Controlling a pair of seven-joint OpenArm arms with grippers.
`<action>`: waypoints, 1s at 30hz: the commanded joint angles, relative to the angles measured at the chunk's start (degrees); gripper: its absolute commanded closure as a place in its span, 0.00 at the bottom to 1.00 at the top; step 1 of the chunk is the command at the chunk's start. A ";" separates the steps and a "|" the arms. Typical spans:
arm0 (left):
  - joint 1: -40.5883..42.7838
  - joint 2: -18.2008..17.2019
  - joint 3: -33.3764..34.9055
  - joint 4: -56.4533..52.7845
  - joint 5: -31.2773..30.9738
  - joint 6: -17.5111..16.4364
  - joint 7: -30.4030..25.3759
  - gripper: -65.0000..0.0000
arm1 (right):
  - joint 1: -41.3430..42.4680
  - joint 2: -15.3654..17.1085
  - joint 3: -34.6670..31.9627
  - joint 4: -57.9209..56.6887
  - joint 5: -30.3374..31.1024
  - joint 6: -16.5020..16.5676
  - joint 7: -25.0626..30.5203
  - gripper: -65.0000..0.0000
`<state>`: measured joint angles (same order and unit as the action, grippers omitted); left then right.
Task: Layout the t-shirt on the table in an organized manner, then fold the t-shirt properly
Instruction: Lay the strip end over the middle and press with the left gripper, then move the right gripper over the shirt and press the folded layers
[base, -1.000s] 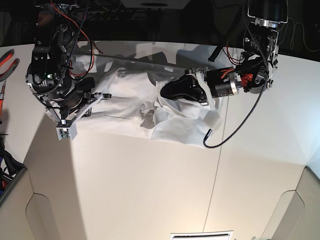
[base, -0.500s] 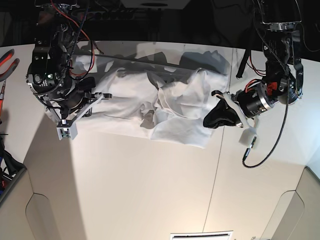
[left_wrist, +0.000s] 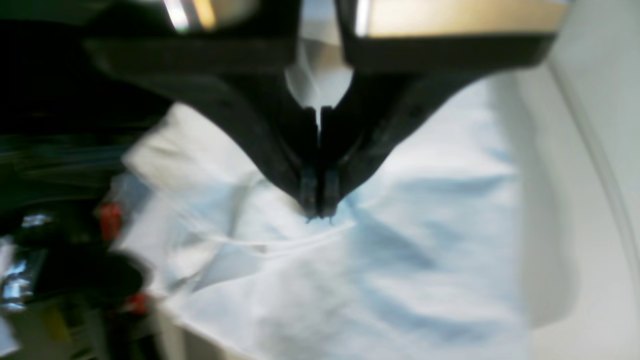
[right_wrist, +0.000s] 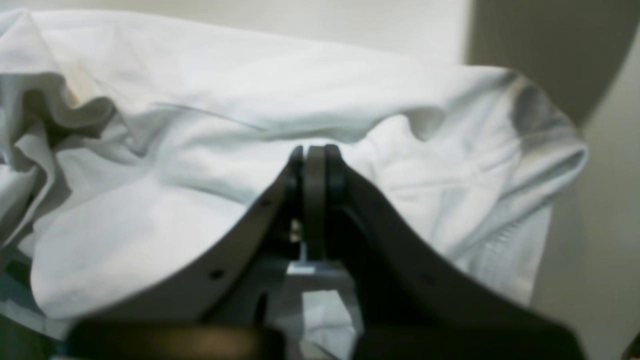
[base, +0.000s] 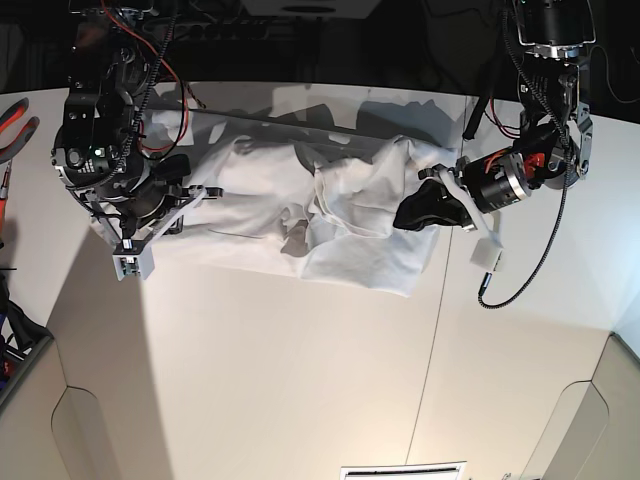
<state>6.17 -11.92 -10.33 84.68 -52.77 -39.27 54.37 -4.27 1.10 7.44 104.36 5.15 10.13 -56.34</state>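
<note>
Base view: left gripper (base: 405, 214), on the frame's right, sat farther right over bare table (base: 300, 380) half a second ago; now it's back in at the right edge of the t-shirt (base: 300, 200). Jaws pinched together, tips touching or just over the cloth edge, can't tell if fabric is caught. Shirt is bunched across the upper middle of the table, same heap as before, so layout isn't done; this reads as another go at that edge. Right gripper (base: 185, 192), frame left, hasn't moved, closed at the shirt's left edge; grip unclear here.

Left wrist view: blurry. Left gripper (left_wrist: 318, 212) closed, tips centre frame, right on wrinkled shirt (left_wrist: 400, 280); a hem line runs just under them. No fabric visibly between the tips.

Right wrist view: right gripper (right_wrist: 314, 155) fully closed, tips mid-frame against a shirt (right_wrist: 200, 115) fold; cloth fills the upper frame, table (right_wrist: 600, 240) at right. Held or not, can't tell.
</note>
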 joint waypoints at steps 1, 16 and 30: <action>-0.57 -0.44 0.63 0.90 -2.36 -0.73 0.02 1.00 | 0.61 0.13 0.04 1.01 0.46 0.37 1.25 1.00; -0.59 -0.48 16.31 2.58 -3.45 -0.73 4.15 1.00 | 0.61 0.13 0.04 1.01 0.44 0.37 1.20 1.00; -0.61 -1.49 12.70 12.15 -3.87 -0.73 1.16 1.00 | 0.59 0.15 0.04 1.01 0.44 0.39 1.25 1.00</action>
<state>6.13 -13.37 2.46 95.96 -54.02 -39.62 55.55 -4.27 1.10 7.44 104.36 5.17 10.26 -56.23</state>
